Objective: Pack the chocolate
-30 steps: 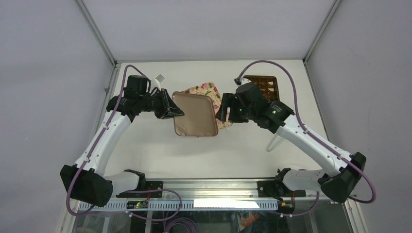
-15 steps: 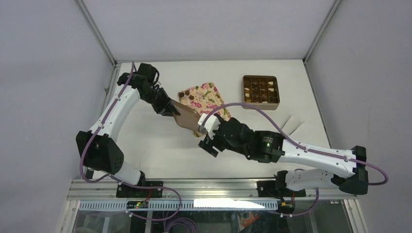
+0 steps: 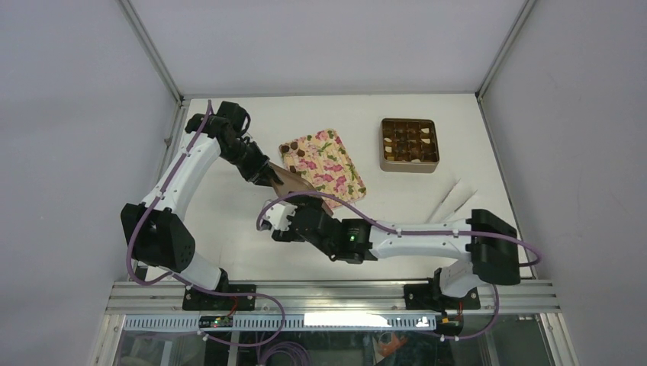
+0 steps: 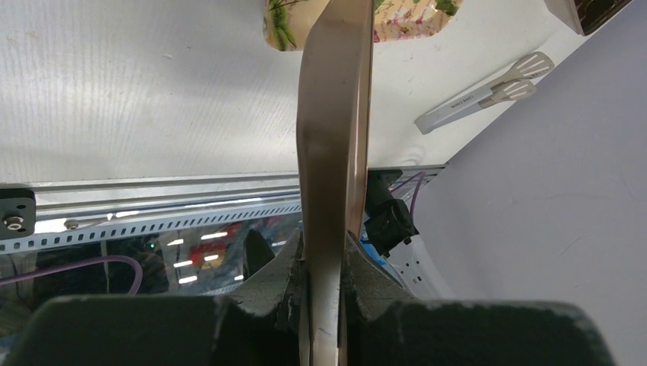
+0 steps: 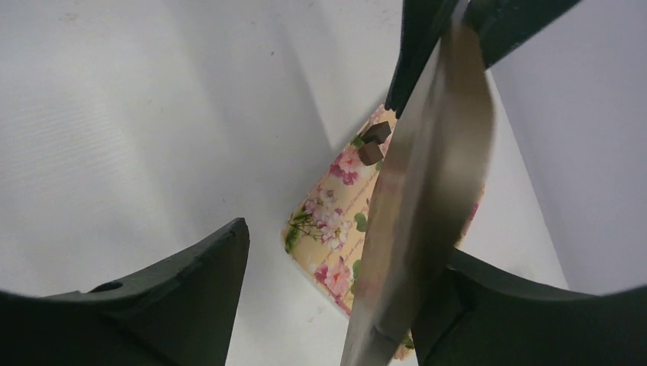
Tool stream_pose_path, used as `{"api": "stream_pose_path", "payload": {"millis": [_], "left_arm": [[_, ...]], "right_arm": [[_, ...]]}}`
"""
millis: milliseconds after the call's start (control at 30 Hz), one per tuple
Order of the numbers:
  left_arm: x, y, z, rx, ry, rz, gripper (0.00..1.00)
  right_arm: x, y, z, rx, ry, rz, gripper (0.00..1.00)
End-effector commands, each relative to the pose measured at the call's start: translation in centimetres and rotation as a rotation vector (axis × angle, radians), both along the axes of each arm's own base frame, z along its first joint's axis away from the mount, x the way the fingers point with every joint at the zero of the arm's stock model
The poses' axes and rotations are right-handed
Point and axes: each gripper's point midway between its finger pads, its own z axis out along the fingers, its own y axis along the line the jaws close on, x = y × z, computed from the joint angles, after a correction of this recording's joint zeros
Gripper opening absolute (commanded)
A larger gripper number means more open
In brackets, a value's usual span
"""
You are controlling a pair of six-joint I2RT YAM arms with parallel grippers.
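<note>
A few dark chocolate pieces (image 3: 299, 151) lie on the floral tray (image 3: 328, 164); two show in the right wrist view (image 5: 373, 145). More pieces sit in the brown grid box (image 3: 410, 144). My left gripper (image 3: 267, 172) (image 4: 324, 252) is shut on the tan-brown lid (image 3: 294, 183) (image 4: 336, 145), holding it tilted on edge beside the tray. My right gripper (image 3: 288, 215) (image 5: 343, 244) is open at the lid's near end. The lid's edge (image 5: 416, 221) stands between its fingers, close to the right finger (image 5: 519, 305).
Metal tongs (image 3: 454, 200) (image 4: 481, 95) lie on the white table at the right, in front of the box. The right arm stretches low across the table's near side. The metal rail (image 4: 152, 206) runs along the near edge.
The left gripper has tipped the lid from flat to on edge. The right arm swung from the lid's right side, near the box, down to its near end. The box is now uncovered.
</note>
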Motion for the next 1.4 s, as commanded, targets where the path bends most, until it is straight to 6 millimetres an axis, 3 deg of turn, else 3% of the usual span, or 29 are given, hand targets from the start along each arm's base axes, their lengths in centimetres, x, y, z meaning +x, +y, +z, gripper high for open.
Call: {"api": "stream_pose_path", "payload": {"millis": [0,100,267,300,400,433,467,500,533,700,800,900,967,1167,1267,1367], "left_arm": [[-0.6,-0.4,2.2,-0.071,-0.026,0.006,0.00],[-0.7,-0.3,2.2,-0.078,-0.027,0.002,0.00],[-0.6,-0.1,2.2,-0.088,-0.040,-0.011,0.00],[-0.6,-0.1,2.3,-0.094,-0.046,-0.014,0.03],[0.0,-0.7,3.3,-0.144,-0.108,-0.077,0.27],[0.1,-0.9,3.8,-0.157,-0.132,-0.100,0.43],[0.2,-0.9,4.3,-0.163,-0.155,-0.117,0.76],[0.4,-0.9,4.7,-0.160,-0.180,-0.126,0.95],[0.6,-0.7,5.1,-0.151,-0.205,-0.130,0.99],[1.6,0.1,7.2,-0.096,-0.321,-0.119,0.99],[2.7,0.2,9.1,-0.091,-0.428,-0.099,0.99],[5.0,0.6,10.2,-0.075,-0.578,-0.015,0.99],[6.8,0.5,10.9,-0.087,-0.652,0.028,0.99],[10.8,-5.0,10.5,-0.225,-0.681,-0.146,0.99],[12.3,-8.2,9.4,-0.197,-0.703,-0.218,0.99],[13.5,-11.3,8.0,-0.199,-0.694,-0.285,0.99]], "right_arm": [[2.9,2.0,3.9,0.126,-0.153,-0.113,0.68],[3.5,2.2,3.0,0.126,-0.142,-0.142,0.51],[4.0,1.5,2.8,0.169,-0.104,-0.177,0.00],[4.1,1.3,2.9,0.175,-0.096,-0.188,0.00],[4.4,0.3,2.7,0.176,-0.078,-0.224,0.00],[4.8,-0.4,2.4,0.174,-0.065,-0.243,0.00],[5.2,-1.1,2.2,0.179,-0.049,-0.267,0.00],[5.6,-2.0,2.0,0.196,-0.025,-0.300,0.00],[6.1,-3.1,1.9,0.213,-0.003,-0.333,0.00],[8.9,-9.9,2.5,0.368,0.178,-0.541,0.00],[11.3,-15.3,4.5,0.559,0.270,-0.721,0.00],[14.0,-21.6,6.1,0.776,0.304,-1.002,0.00],[15.9,-24.7,6.1,0.898,0.347,-1.146,0.00],[20.9,-30.7,5.9,1.296,0.419,-1.382,0.00],[23.4,-32.0,5.8,1.486,0.443,-1.405,0.00],[25.6,-32.6,5.7,1.565,0.476,-1.416,0.00]]}}
